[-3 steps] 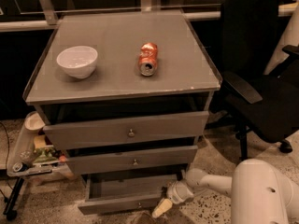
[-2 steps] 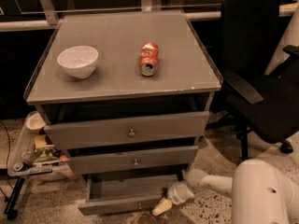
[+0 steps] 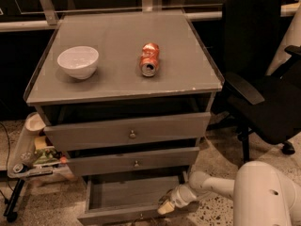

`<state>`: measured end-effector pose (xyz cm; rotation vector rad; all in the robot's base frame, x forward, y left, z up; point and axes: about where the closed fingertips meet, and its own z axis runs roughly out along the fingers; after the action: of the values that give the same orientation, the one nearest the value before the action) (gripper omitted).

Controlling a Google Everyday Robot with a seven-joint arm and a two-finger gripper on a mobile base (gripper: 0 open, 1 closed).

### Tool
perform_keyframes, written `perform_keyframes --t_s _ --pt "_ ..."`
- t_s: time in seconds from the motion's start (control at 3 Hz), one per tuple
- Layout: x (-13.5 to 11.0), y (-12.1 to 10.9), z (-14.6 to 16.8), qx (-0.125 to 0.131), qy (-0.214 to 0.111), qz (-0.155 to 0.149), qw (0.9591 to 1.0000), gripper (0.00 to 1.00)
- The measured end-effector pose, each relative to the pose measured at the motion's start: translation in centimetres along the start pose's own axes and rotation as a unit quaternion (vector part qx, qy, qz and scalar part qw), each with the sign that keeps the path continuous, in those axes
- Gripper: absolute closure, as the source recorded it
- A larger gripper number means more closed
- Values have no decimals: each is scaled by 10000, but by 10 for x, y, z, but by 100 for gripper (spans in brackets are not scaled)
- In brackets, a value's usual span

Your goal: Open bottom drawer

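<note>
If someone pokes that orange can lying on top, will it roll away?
Probably a little. The can lies on its side, so a sideways nudge could roll it, though it looks dented, which may stop it soon. It seems opened, so likely light and easy to shove. The gripper is far below, at the bottom drawer, not near it.

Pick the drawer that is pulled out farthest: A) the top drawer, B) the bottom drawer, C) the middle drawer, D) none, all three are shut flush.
B: the bottom drawer is out far enough to show its grey tray from above, with the gripper at the right end of its front. The top drawer and the middle drawer show no inside.
</note>
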<state>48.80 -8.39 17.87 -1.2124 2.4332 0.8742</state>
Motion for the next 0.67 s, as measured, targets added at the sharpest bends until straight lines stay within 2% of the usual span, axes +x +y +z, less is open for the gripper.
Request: perform_keyframes --t_s 0.33,0.67 --pt "0 0 0 0 0 0 10000 88" --pt "0 0 -2 -2 1 3 10000 100"
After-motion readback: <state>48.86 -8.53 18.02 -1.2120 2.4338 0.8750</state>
